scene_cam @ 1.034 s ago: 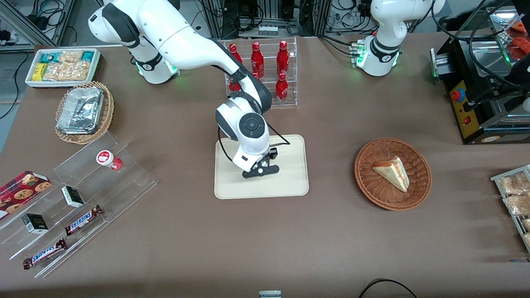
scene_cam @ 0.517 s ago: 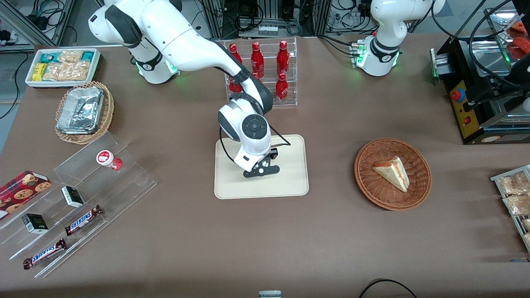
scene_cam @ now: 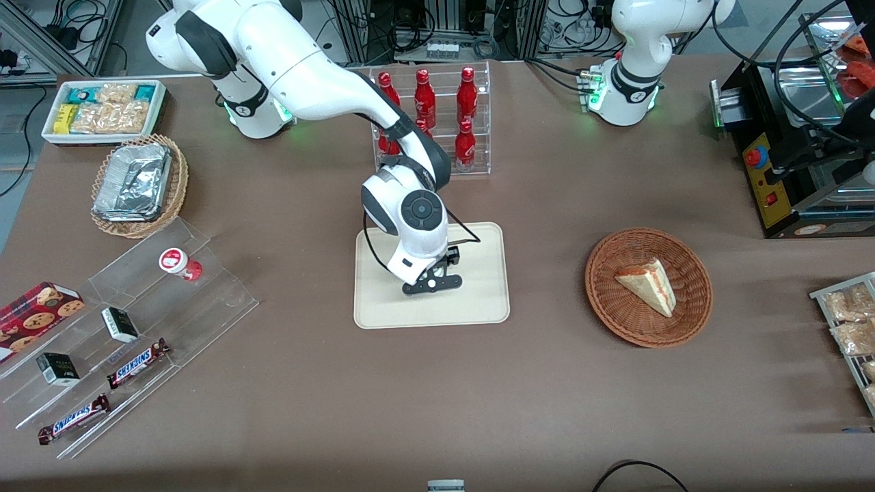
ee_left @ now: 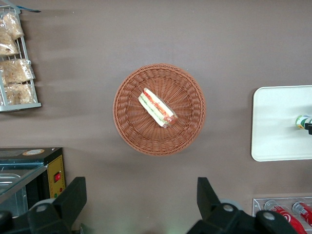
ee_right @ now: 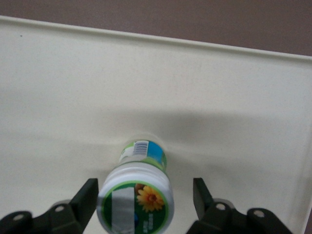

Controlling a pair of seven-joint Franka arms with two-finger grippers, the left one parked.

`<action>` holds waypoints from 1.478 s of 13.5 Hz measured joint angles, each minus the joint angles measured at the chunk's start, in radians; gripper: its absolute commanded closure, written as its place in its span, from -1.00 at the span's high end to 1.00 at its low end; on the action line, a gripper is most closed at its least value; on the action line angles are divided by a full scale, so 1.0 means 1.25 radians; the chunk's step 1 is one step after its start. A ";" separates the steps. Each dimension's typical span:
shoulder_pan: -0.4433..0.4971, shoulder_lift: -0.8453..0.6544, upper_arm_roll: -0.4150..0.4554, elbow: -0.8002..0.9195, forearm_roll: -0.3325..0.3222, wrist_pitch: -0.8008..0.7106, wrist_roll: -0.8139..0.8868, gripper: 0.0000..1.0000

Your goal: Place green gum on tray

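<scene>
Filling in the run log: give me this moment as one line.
gripper: open, low over tray | green gum: upright on tray, between the fingers, ungripped | step: placed, retreat pending

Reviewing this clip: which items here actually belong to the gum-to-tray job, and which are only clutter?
Job items:
green gum, standing on the tray
tray
gripper, open, fingers either side of the gum, over the tray

Lying about:
red-and-white gum bottle on the clear rack
wicker basket with a sandwich
red bottles
Snickers bars
foil container
</scene>
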 measured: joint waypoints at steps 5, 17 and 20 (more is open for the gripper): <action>0.002 0.000 -0.001 0.007 -0.003 0.000 0.000 1.00; -0.017 -0.161 -0.009 0.028 -0.006 -0.241 -0.110 1.00; -0.044 -0.215 -0.010 0.027 -0.006 -0.314 -0.174 1.00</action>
